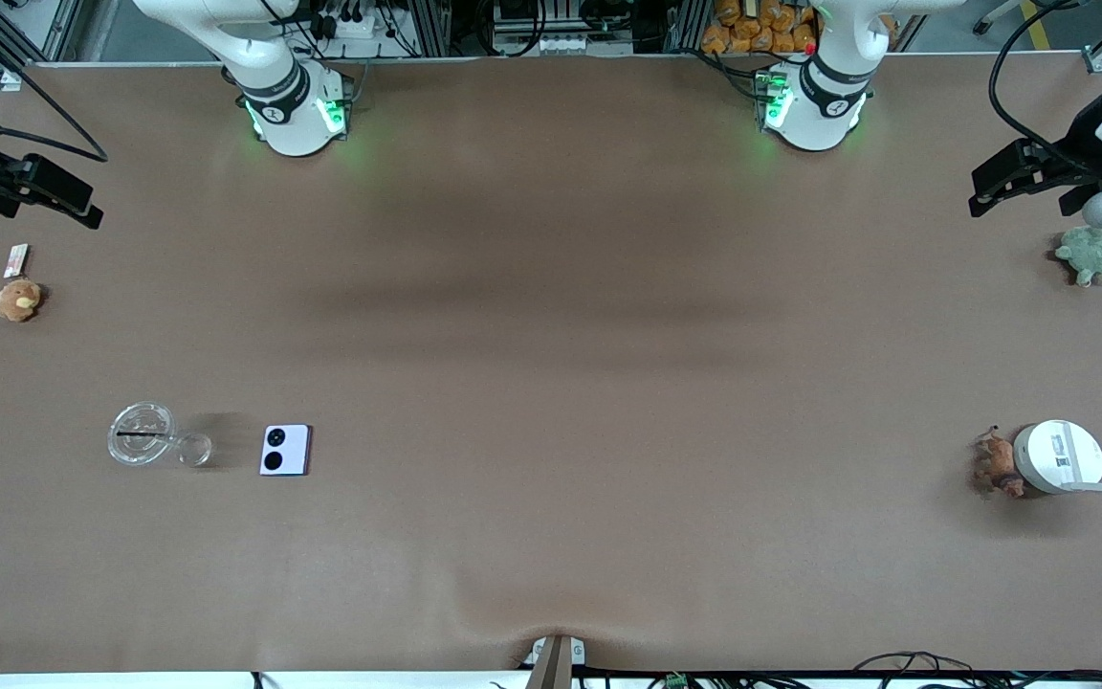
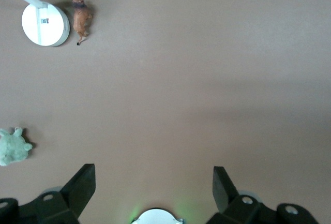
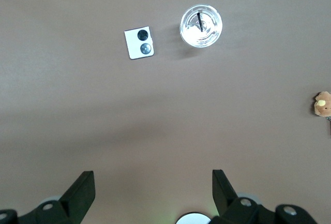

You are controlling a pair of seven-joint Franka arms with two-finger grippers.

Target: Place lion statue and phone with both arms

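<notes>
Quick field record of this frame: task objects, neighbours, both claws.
phone: flat on table, toward right arm's end, beside clear lidded cup
lion statue: toward left arm's end, right next to round white device
left claw: open, empty, above green plush
right claw: open, empty, raised above the table edge near the brown plush
placed: neither yet

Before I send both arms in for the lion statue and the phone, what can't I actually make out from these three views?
- Lion statue: too small in the front and left wrist views to tell whether it stands or lies, or touches the round white device.
- Round white device: its white arm is cut off by the front view's edge.
- Phone: only its top face shows.
- Left gripper and right gripper: fingers open, tips in frame.
</notes>
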